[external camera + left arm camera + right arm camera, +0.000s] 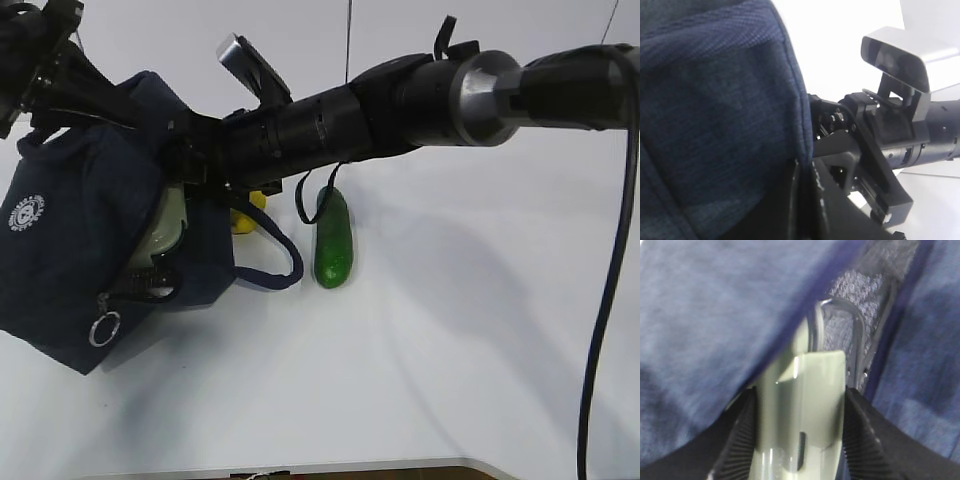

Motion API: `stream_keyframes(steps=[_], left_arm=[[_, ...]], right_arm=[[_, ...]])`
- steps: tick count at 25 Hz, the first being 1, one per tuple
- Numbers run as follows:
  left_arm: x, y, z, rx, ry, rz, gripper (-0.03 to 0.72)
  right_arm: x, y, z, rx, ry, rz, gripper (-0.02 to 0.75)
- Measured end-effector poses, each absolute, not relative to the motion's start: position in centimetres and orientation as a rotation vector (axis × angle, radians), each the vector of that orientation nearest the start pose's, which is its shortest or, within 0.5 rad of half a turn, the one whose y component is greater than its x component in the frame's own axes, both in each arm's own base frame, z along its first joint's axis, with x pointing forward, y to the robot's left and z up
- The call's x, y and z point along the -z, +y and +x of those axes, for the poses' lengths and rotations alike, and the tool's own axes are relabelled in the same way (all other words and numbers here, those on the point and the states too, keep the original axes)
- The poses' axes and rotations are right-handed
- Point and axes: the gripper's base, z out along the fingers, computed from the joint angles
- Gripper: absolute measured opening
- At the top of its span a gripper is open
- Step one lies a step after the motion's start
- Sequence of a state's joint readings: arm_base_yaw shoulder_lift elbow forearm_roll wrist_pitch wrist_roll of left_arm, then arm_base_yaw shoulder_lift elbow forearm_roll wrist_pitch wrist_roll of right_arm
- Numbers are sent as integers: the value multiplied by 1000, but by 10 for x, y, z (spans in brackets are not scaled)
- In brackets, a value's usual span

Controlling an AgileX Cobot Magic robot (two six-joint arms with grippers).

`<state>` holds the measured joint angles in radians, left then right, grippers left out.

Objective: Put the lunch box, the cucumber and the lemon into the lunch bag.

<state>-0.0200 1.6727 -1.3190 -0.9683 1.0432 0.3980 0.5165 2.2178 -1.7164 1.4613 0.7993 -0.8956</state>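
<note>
Right wrist view shows you the right claw closed on the lunch box, pushed into the lunch bag mouth at the counter's left. The left claw is shut. The cucumber lies right of the bag, the lemon between them.
</note>
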Motion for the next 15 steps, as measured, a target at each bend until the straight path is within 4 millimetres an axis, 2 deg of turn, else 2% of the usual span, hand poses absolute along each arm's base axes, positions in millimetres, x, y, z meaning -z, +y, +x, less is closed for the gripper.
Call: stream_keyframes(steps=[15], left_arm=[[-304,-76,344,1200,2490,44,-10]], right_arm=[[-219,306,391,-1565,2139,-552,382]])
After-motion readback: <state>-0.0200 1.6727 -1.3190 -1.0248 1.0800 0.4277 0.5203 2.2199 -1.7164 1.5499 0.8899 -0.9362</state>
